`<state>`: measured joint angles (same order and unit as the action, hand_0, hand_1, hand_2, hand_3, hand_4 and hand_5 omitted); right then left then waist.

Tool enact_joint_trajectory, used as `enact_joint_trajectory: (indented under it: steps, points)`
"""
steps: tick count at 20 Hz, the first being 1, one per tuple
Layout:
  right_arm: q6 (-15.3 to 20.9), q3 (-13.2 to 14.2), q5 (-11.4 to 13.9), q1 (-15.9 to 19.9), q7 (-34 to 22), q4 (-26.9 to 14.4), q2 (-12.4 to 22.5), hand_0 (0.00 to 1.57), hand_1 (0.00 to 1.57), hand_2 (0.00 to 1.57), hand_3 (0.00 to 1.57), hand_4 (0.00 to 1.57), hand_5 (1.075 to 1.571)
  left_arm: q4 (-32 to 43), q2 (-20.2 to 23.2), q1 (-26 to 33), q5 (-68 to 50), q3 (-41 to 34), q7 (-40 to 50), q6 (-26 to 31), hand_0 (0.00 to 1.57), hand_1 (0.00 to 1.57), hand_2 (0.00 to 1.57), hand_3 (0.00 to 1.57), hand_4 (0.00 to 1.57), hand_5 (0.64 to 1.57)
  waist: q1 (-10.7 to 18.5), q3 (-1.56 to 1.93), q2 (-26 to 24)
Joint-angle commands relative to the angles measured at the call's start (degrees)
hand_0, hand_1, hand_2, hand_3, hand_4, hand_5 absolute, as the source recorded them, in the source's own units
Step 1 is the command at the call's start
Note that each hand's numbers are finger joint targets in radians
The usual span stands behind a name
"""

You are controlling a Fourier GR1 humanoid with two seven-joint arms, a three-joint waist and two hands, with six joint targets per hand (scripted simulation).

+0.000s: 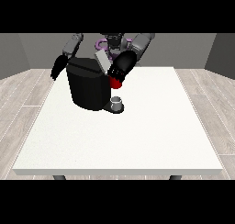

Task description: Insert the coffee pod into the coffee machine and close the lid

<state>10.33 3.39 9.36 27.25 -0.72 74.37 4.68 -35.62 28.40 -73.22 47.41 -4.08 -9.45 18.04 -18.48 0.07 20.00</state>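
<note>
The black coffee machine (87, 87) stands on the white table (137, 136), left of the middle and towards the back. Its grey lid (102, 60) is tilted up at the top. The hand at the view's right (121, 66) is at the machine's upper right corner, just beside the lid. A red thing at the machine (116, 83) shows right below that hand. A small grey thing (117, 102) sits on the machine's base at its front right. The hand at the view's left (57, 69) hangs by the table's back left edge, fingers straight and pointing down, apart from the machine.
The table's front edge (119, 171) runs across the lower part of the view, with wide white surface between it and the machine. The robot's torso (112, 42) is behind the machine. Wooden floor surrounds the table.
</note>
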Motion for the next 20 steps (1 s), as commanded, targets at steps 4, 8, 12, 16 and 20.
enact_joint_trajectory:
  steps: [4,8,12,16,20]
  points:
    - [1.5,-1.1,1.6,2.8,-2.9,2.2,-0.5,0.0,0.0,0.0,0.0,0.0,1.571,0.8,0.8,-1.2,-0.6,-2.4,-3.2,-4.7,1.15,1.15,1.15,0.95,0.0,1.571,-0.9,-0.08,3.8]
    - [0.9,-1.1,1.4,1.7,-0.3,1.3,-0.4,0.0,0.0,0.0,0.0,0.06,1.571,0.5,1.7,-2.6,-0.8,-2.9,-4.2,-3.8,1.25,1.25,1.21,0.95,0.0,1.571,-1.0,-0.05,3.9]
    - [0.9,-2.2,1.7,-0.8,0.2,0.4,-1.6,0.0,0.0,0.0,0.0,0.14,1.571,0.7,-0.6,-1.7,0.1,-2.2,-1.7,-4.3,1.23,1.23,1.21,0.97,0.0,1.571,-1.8,-0.05,1.6]
    - [2.1,-1.3,2.3,0.9,-0.6,0.5,-0.8,0.0,0.0,0.0,0.0,0.07,1.571,-0.6,1.0,-0.1,2.5,-0.2,-6.5,-7.1,1.14,1.14,1.12,0.84,0.0,1.571,-0.1,-0.07,3.2]
    - [1.6,-1.0,2.5,2.1,-2.4,0.2,0.1,0.0,0.0,0.0,0.0,0.22,1.571,-0.2,1.1,-0.9,3.6,0.0,-6.0,-8.1,0.92,0.92,0.98,0.69,0.0,1.571,-0.6,-0.07,3.8]
